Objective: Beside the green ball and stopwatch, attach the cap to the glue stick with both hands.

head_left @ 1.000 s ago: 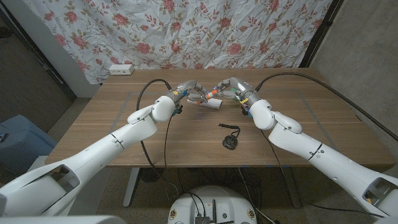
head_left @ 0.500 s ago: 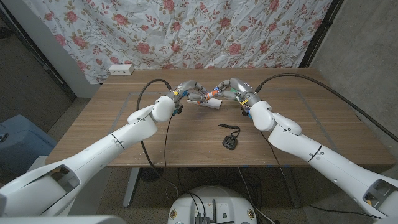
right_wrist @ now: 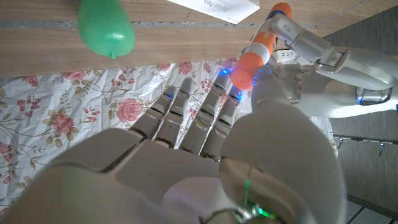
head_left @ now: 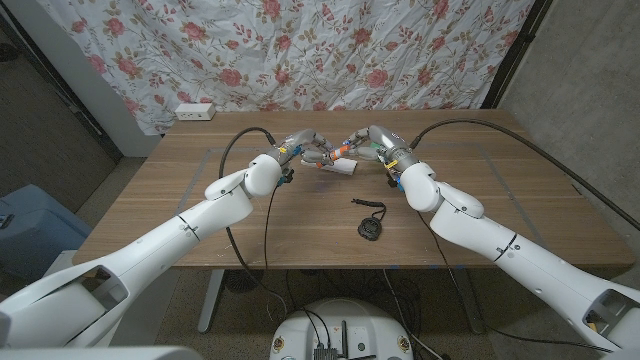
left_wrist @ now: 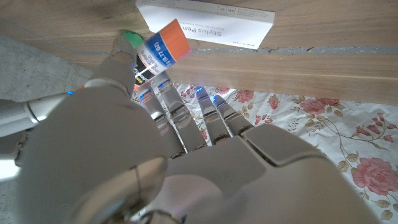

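Both hands meet above white box at table's far middle: left hand pinches glue stick, right hand grips orange cap on its end; stopwatch nearer, apart

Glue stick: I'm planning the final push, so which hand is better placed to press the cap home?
Likely the right hand: its fingers hold the orange cap, while the left hand grips the glue stick at its far end.
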`<control>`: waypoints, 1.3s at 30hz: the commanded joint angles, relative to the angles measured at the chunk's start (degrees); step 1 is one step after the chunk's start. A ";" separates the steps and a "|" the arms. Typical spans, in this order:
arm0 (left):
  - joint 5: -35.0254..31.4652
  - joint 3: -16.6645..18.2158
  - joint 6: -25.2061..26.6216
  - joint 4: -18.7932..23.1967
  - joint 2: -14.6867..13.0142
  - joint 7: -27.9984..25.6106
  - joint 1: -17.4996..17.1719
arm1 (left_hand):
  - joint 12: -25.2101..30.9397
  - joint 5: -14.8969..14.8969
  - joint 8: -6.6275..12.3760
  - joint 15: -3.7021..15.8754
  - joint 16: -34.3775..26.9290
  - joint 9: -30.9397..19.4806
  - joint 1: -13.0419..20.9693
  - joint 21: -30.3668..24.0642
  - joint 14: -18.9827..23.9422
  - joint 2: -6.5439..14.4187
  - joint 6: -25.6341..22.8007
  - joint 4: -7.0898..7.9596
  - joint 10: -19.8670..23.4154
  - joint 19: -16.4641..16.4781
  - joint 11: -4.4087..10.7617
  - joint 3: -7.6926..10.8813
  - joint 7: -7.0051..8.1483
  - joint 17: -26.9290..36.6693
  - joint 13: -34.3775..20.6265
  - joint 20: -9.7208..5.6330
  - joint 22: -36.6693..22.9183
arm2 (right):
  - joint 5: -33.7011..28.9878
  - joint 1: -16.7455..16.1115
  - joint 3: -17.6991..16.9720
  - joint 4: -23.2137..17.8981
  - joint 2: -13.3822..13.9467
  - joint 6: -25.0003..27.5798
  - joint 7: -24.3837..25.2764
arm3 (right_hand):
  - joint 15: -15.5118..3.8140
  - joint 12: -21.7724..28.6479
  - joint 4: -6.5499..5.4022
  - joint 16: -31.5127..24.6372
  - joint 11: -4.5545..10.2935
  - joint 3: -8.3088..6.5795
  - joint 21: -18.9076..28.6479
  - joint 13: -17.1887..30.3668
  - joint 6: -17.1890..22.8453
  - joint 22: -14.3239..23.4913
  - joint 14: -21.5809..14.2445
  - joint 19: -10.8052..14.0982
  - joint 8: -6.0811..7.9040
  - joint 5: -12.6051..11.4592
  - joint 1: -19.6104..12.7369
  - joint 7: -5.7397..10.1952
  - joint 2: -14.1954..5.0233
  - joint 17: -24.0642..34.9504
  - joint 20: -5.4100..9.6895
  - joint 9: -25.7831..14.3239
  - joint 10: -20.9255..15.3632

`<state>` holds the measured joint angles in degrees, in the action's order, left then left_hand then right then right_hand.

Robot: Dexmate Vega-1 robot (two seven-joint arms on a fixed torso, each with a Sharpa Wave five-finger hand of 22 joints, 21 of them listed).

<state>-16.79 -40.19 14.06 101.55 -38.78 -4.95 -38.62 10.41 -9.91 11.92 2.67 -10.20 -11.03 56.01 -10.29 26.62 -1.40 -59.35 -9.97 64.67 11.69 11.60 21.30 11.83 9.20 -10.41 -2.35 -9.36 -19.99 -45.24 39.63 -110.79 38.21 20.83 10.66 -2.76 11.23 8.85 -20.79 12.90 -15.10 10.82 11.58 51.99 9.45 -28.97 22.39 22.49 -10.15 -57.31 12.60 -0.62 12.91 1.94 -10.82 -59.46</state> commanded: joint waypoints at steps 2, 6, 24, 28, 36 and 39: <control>0.10 -0.01 -0.21 -0.27 -0.06 0.12 0.01 | 0.46 -0.47 0.28 6.22 0.07 -0.29 -4.16 -0.24 -0.07 4.59 -5.04 0.24 1.55 -0.24 1.01 0.75 -4.43 0.11 -0.59 -2.15 -0.11 | 0.04 0.76 0.45 -0.06 -0.20 0.59 -0.99 | -7.94 0.09 -0.08 -0.26 -0.18 0.15 0.07 0.25 0.61 0.18 0.18 0.17 -0.18 -0.42 0.28 -0.07 -0.45 0.29 0.04 -0.18 -0.06; 0.27 0.08 -0.50 -0.45 -0.12 0.14 0.05 | 0.43 -0.47 0.26 6.20 0.07 -0.29 -4.17 -0.25 -0.06 4.58 -4.97 0.23 1.48 -0.22 1.01 0.75 -4.44 0.11 -0.59 -2.15 -0.11 | -0.03 0.93 0.66 -0.06 -0.51 1.09 -1.03 | -7.89 0.09 -0.10 -0.29 -0.19 0.20 0.06 0.25 0.65 0.18 0.14 0.16 -0.21 -0.41 0.33 -0.07 -0.44 0.29 -0.02 -0.18 -0.07; 0.16 0.18 -0.47 -0.68 0.34 -0.84 -0.06 | 0.45 -0.48 0.24 6.20 0.09 -0.29 -4.14 -0.25 -0.08 4.64 -4.90 0.22 1.48 -0.22 1.02 0.81 -4.49 0.09 -0.60 -2.14 -0.11 | 0.91 1.13 0.97 0.69 -0.98 0.97 -1.10 | -7.93 0.12 -0.05 -0.34 -0.18 0.34 0.08 0.25 0.92 0.18 0.16 0.23 -0.26 -0.43 0.27 -0.07 -0.46 0.28 -0.02 -0.20 -0.22; 0.08 0.14 -0.48 -0.63 0.37 -0.94 -0.11 | 0.44 -0.48 0.23 6.20 0.09 -0.29 -4.14 -0.26 -0.08 4.64 -4.88 0.21 1.43 -0.21 1.00 0.82 -4.47 0.09 -0.59 -2.13 -0.11 | 1.36 1.09 0.84 0.86 -0.91 0.80 -1.14 | -7.95 0.11 -0.03 -0.35 -0.18 0.37 0.07 0.25 0.91 0.18 0.17 0.23 -0.31 -0.44 0.24 -0.06 -0.47 0.27 -0.02 -0.20 -0.22; 0.11 0.15 -0.81 -0.58 0.23 -0.87 -0.18 | 0.43 -0.48 0.24 6.18 0.09 -0.29 -4.09 -0.26 -0.07 4.66 -4.89 0.18 1.40 -0.20 1.03 0.85 -4.40 0.09 -0.60 -2.16 -0.11 | 2.61 0.66 0.12 0.74 -0.46 0.86 -1.08 | -7.94 0.09 -0.03 -0.39 -0.19 0.44 0.07 0.25 0.79 0.18 0.14 0.24 -0.44 -0.44 0.24 -0.05 -0.48 0.27 -0.03 -0.20 -0.19; 0.13 0.14 -0.88 -0.56 0.20 -0.75 -0.17 | 0.43 -0.49 0.24 6.19 0.09 -0.29 -4.08 -0.27 -0.07 4.66 -4.89 0.18 1.40 -0.18 1.02 0.86 -4.39 0.09 -0.60 -2.18 -0.11 | 2.93 0.56 -0.11 0.72 -0.31 0.83 -0.91 | -7.94 0.08 -0.04 -0.40 -0.19 0.46 0.07 0.25 0.71 0.18 0.16 0.24 -0.49 -0.44 0.25 -0.05 -0.49 0.28 -0.03 -0.21 -0.17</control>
<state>-16.64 -40.07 13.56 100.97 -38.53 -5.68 -38.71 10.54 -10.19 11.93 2.67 -10.20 -11.02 55.89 -10.29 26.62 -1.51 -59.77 -10.20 64.58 11.69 11.70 21.54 11.22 9.20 -10.42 -2.35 -9.36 -18.43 -44.27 40.25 -110.15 37.43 21.80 9.58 -2.76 11.22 8.77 -20.79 12.90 -14.70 10.83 11.57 52.60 9.45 -28.97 22.40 22.07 -10.16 -56.85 12.61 -1.07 12.91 1.94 -10.77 -59.46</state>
